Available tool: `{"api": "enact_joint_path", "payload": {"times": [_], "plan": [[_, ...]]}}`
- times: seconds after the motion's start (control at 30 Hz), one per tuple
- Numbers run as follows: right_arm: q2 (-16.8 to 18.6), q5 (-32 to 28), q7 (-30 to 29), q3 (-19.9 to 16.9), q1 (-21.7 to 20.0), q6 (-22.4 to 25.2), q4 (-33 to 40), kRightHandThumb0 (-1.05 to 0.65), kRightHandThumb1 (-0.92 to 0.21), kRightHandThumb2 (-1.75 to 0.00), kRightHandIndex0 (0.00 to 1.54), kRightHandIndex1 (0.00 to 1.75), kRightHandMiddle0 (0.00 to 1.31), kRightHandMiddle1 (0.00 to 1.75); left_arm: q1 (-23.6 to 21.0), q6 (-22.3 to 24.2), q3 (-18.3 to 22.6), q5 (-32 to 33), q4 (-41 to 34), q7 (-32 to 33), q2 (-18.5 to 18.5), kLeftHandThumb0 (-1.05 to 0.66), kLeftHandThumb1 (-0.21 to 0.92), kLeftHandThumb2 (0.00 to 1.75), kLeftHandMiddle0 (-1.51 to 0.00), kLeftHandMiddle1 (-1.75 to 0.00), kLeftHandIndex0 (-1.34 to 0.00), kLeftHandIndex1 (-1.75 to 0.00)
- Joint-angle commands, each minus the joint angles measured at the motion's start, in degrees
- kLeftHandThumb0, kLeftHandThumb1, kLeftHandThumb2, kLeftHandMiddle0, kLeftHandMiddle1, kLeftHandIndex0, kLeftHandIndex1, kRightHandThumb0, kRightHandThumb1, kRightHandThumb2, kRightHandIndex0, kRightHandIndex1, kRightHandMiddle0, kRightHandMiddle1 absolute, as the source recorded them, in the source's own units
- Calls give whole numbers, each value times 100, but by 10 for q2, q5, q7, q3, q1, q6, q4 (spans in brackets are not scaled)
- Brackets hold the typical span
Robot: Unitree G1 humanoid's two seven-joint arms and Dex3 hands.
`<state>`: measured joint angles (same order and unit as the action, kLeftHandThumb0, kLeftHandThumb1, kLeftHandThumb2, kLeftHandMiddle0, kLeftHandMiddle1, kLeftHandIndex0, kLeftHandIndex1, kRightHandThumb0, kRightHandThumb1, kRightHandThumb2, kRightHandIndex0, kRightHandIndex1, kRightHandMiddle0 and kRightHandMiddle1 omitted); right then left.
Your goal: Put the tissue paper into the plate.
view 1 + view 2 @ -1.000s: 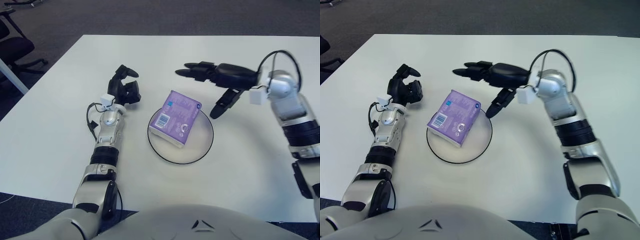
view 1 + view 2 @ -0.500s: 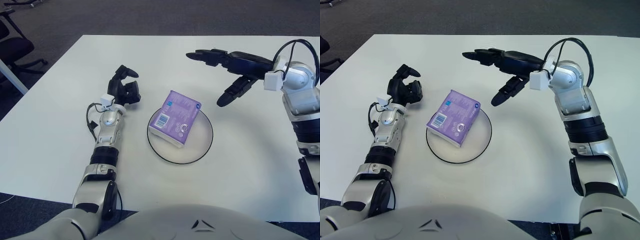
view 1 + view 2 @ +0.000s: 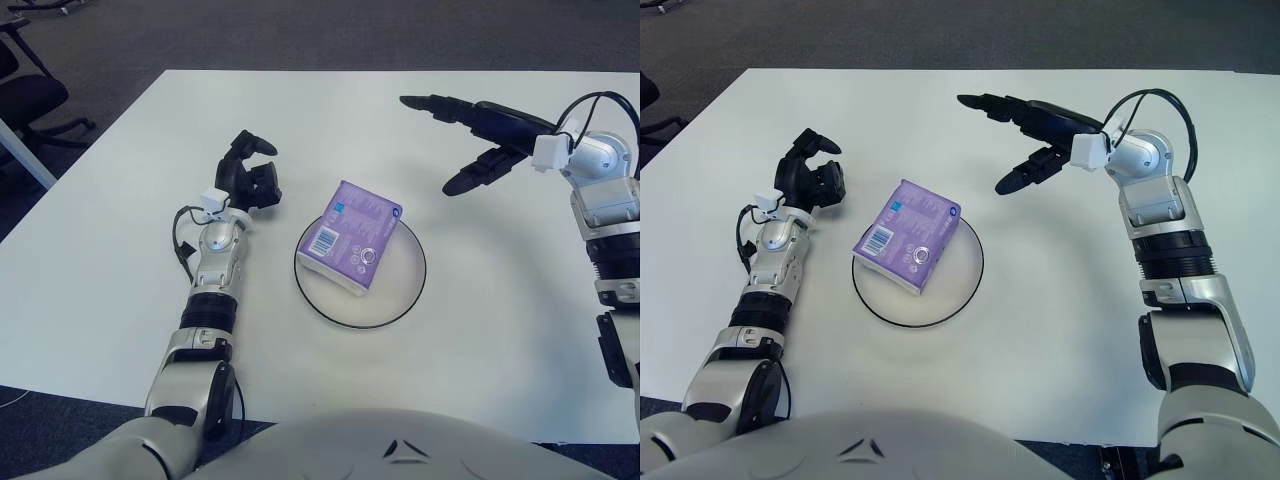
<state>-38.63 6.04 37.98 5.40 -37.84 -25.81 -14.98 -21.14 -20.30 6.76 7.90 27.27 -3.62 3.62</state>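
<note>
The tissue paper (image 3: 352, 237) lies in the plate (image 3: 405, 290) on the table (image 3: 100, 260) — right hand (image 3: 480, 130) above, spread and empty — left hand (image 3: 250, 175) curled, holding nothing.

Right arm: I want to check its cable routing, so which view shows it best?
The right eye view. It shows the right hand, open above the table, plus the whole forearm and elbow. The left eye view shows the hand too, but its edge cuts off the forearm.
</note>
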Motion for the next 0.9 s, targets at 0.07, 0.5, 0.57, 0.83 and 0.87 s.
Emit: {"api": "enact_joint_path", "payload": {"times": [0.07, 0.5, 0.57, 0.83, 0.87], "plan": [[48, 35, -118, -30, 10, 11, -13, -94, -91, -23, 10, 5, 1, 37, 97, 5, -4, -5, 54, 3, -29, -46, 36, 126, -131, -175, -58, -175], [136, -37, -242, -107, 67, 163, 10, -59, -66, -79, 16, 76, 1, 122, 96, 0, -2, -2, 58, -2, -28, -47, 35, 127, -132, -175, -58, -175], [150, -57, -246, -118, 72, 189, 24, -53, -62, -88, 17, 86, 4, 135, 96, -1, -2, -2, 58, -2, -28, -47, 35, 127, -132, -175, -58, -175], [218, -130, -290, -162, 109, 264, 52, -38, -73, -78, 27, 120, 28, 172, 100, -4, -5, -5, 51, -1, -28, -47, 35, 127, -131, -175, -59, -175], [226, -138, -292, -166, 118, 264, 48, -38, -73, -78, 28, 122, 29, 173, 100, -4, -6, -6, 49, -1, -28, -47, 35, 127, -131, -175, -58, -175]]}}
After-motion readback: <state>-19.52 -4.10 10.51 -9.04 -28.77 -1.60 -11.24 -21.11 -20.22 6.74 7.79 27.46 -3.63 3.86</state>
